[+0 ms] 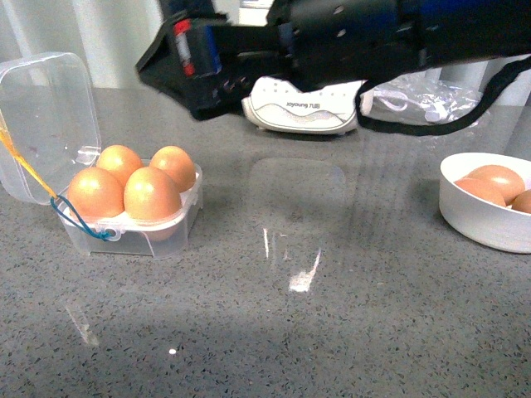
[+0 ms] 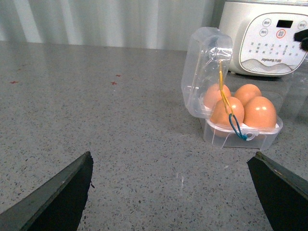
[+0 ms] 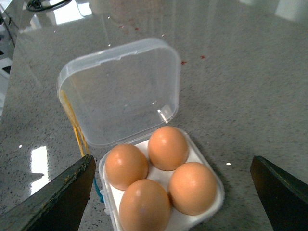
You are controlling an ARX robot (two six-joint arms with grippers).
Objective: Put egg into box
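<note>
**A:** so where's the egg [image 1: 152, 195]? All four hollows of the clear box [image 1: 170, 242] have a brown one sitting in them. Honestly I can't tell which is "the" one, they look identical.

**B:** yeah, full house. The lid [image 1: 46, 116] is tipped back upright, I'd guess to leave open room above the hollows. The yellow-and-blue cord [image 1: 79, 217] hangs down the front corner.

**A:** and the arms?

**B:** right pincer [image 3: 171, 160] hangs right over the box, fingers spread wide, gripping nothing. Left pincer [image 2: 171, 158] is off to the side, low over the bench [image 2: 96, 110], also spread and empty. More eggs sit in the white bowl [image 1: 477, 224], well apart. Looks to me like the loading part's done.
</note>
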